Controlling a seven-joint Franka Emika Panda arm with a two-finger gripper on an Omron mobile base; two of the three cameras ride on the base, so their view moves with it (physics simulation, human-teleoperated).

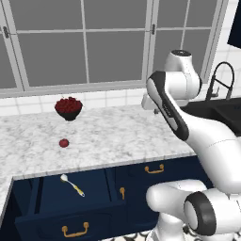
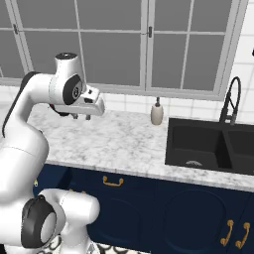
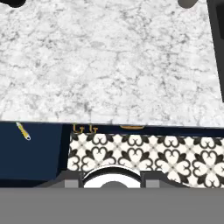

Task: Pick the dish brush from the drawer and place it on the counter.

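Note:
The drawer (image 1: 47, 207) stands pulled open under the counter (image 1: 117, 136) at the lower left. The dish brush (image 1: 72, 184) lies inside it, white head toward the back, yellowish handle toward the front. In the hand view the dish brush (image 3: 22, 130) shows as a thin yellow stick at the left, in the navy drawer (image 3: 30, 153). My gripper (image 2: 82, 117) hangs high above the middle of the counter (image 2: 124, 144), well up and to the right of the drawer, fingers pointing down. It holds nothing that I can see, and the gap between its fingers is too small to read.
A small red apple (image 1: 64, 143) lies on the counter and a dark bowl of red fruit (image 1: 68, 107) stands behind it. A soap dispenser (image 2: 157, 114) stands by the black sink (image 2: 208, 144) with its faucet (image 2: 233, 99) on the right. Patterned floor tiles (image 3: 144, 153) show below.

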